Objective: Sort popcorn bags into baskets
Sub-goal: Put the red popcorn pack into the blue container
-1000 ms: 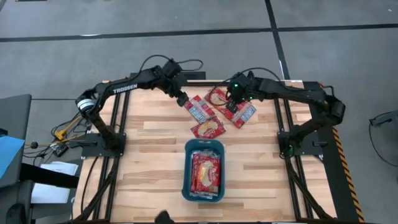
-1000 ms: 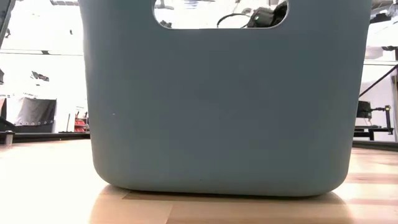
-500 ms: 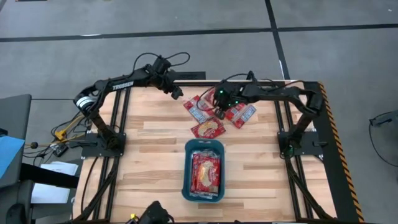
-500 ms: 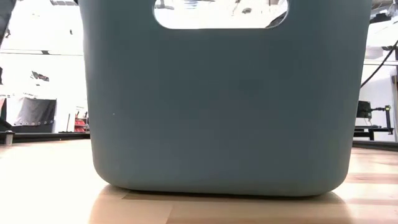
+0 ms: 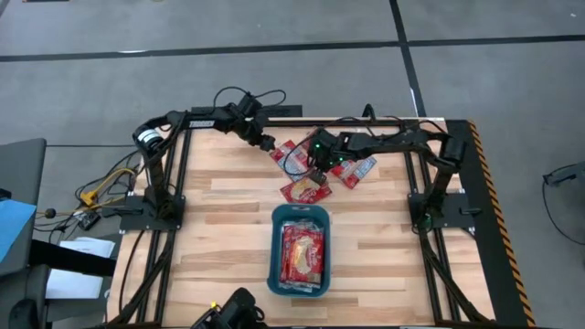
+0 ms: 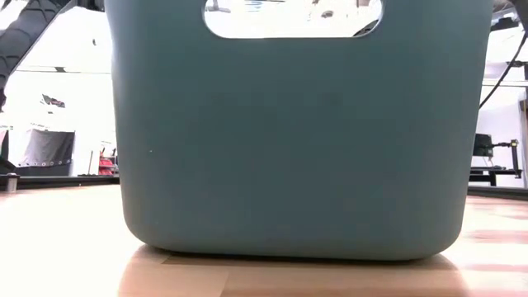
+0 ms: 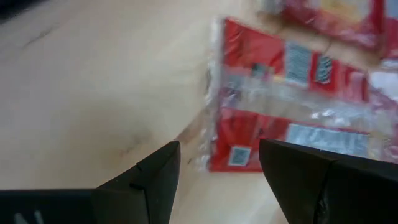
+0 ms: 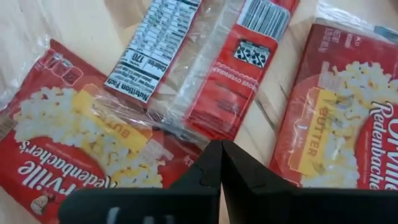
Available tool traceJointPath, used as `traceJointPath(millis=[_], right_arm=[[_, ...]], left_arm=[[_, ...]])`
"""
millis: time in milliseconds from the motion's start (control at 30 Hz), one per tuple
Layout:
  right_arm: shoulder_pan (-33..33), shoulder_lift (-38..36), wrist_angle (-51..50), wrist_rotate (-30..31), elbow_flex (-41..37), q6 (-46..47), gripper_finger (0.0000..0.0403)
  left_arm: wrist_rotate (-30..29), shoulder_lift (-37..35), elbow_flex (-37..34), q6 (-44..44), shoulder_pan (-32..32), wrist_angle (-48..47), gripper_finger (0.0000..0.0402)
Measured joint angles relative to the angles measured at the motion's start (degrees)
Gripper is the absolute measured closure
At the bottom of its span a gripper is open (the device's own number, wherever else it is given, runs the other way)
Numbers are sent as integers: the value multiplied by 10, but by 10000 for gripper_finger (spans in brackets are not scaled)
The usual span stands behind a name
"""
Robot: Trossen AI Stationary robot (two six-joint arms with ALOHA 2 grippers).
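Note:
The teal basket (image 5: pixel 299 249) stands near the table's near edge with several red popcorn bags (image 5: pixel 302 251) lying inside it; its wall (image 6: pixel 289 140) fills the low view. Several more bags lie flat on the wood near the far edge: one (image 5: pixel 292 158), one (image 5: pixel 306 189), one (image 5: pixel 355 168). My left gripper (image 5: pixel 265 142) (image 7: pixel 217 149) is open, low beside the leftmost bag's (image 7: pixel 280 106) edge, touching nothing. My right gripper (image 5: pixel 315 164) (image 8: pixel 221 152) is shut above the overlapping bags (image 8: pixel 199 68). My right gripper points down with its shut fingertips (image 8: pixel 211 163) over the spot where a face-down bag (image 8: pixel 186 81) overlaps a face-up butter bag (image 8: pixel 68 143). I cannot tell whether they touch the wrapping.
Bare wood (image 5: pixel 219 228) lies left and right of the basket. The dark metal frame rails (image 5: pixel 178 183) run along both table sides. A third face-up bag (image 8: pixel 342 124) lies beside the right gripper.
My right gripper has moved toward the table's left and a little toward the near edge, from over the rightmost bags to over the middle of the loose pile. My left arm has shifted slightly near the far edge, its gripper staying by the leftmost bag. The bags have not moved.

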Motion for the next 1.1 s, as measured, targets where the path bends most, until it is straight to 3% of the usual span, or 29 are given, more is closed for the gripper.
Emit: traceJointPath(millis=[200, 533, 833, 967, 1100], right_arm=[[-6, 15, 0, 0, 0, 9, 383], [4, 45, 7, -10, 0, 11, 365], [1, 45, 17, -11, 0, 8, 376], [4, 45, 16, -12, 0, 3, 379], [3, 45, 17, -12, 0, 3, 374]], left_arm=[[0, 8, 0, -6, 4, 6, 195], [89, 1, 0, -20, -10, 1, 195], [46, -4, 0, 8, -10, -3, 193], [78, -4, 3, 5, -11, -4, 159], [80, -4, 11, 16, -21, -30, 91]])
